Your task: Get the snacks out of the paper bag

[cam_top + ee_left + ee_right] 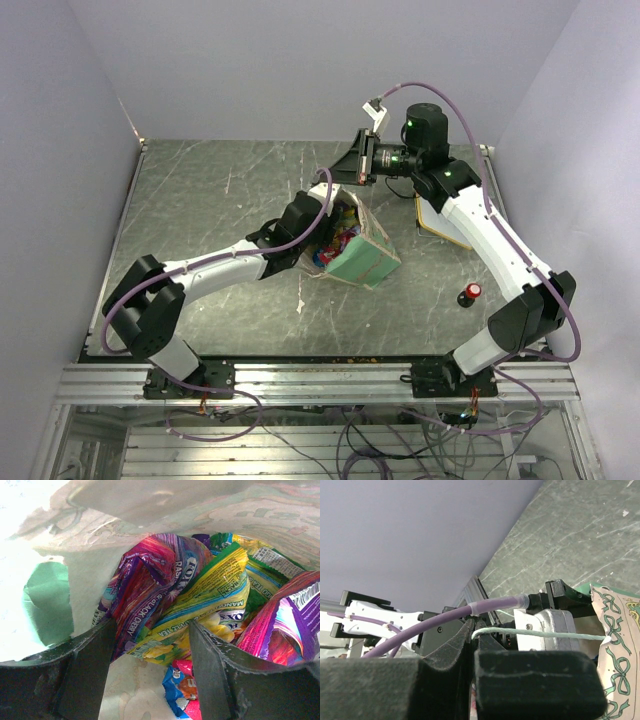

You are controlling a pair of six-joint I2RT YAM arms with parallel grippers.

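Note:
The mint-green paper bag [365, 262] lies tipped on the table with its mouth facing left. My left gripper [152, 625] reaches into that mouth, jaws open and gripping nothing. Just ahead of its fingers are the snacks [340, 243]: a purple packet [150, 580], a yellow-green packet [210, 595] and a small blue wrapper [177, 685] low between the fingers. My right gripper [479, 625] is shut on the bag's white string handle [540, 634] and holds it taut above the bag's rim [615, 655]. From above, the right gripper [338, 172] sits behind the bag.
A small black knob with a red cap [469, 294] stands right of the bag. A flat white board [440, 225] lies under the right arm. Walls close in the table at the back and on both sides.

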